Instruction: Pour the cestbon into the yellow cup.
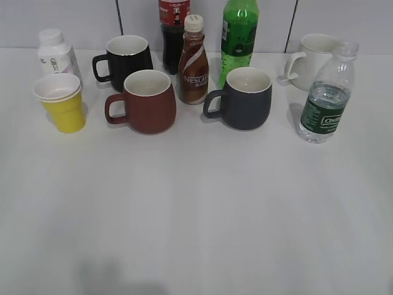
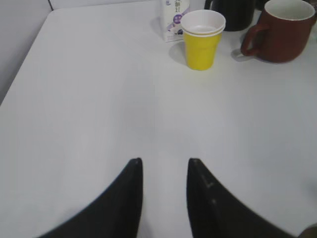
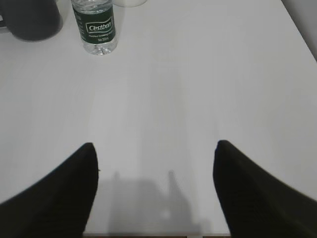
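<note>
The cestbon, a clear uncapped bottle with a dark green label, stands upright at the right of the table; it also shows at the top left of the right wrist view. The yellow cup, with a white rim, stands at the left, and shows in the left wrist view. My left gripper is open and empty over bare table, well short of the cup. My right gripper is wide open and empty, well short of the bottle. Neither gripper shows in the exterior view.
A red-brown mug, black mug, dark grey mug and white mug stand in the back half. Behind them are a Nescafe bottle, a bright green bottle, a cola bottle and a white bottle.
</note>
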You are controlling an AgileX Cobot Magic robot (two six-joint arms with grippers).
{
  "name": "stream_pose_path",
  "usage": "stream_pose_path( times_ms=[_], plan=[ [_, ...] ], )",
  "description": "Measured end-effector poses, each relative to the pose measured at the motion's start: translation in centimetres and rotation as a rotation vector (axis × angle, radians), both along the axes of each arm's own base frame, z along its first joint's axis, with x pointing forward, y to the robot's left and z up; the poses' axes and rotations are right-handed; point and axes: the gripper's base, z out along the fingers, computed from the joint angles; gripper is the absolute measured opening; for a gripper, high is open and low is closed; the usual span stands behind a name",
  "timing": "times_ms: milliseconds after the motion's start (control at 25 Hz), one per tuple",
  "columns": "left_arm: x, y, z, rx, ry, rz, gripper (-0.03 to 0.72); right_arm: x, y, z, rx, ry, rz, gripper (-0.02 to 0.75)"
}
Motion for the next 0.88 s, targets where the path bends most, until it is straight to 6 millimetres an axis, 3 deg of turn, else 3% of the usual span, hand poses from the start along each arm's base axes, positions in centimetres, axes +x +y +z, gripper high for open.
stream_pose_path(
  times_ms=[440,720,880],
  plan=[
    [0.6,0.0,0.9,-0.001,-0.013,-0.060,0.237,1.0,0.1,0.7,0.014,0.019,0.009,0.519],
    [3.6,-0.3,3.2,-0.003,-0.186,-0.054,0.237,4.7,0.9,2.7,0.125,-0.078,0.046,0.489],
    [6.8,-0.7,3.1,0.012,-0.258,-0.053,0.237,6.9,1.0,3.8,0.116,-0.166,0.066,0.486]
  ],
)
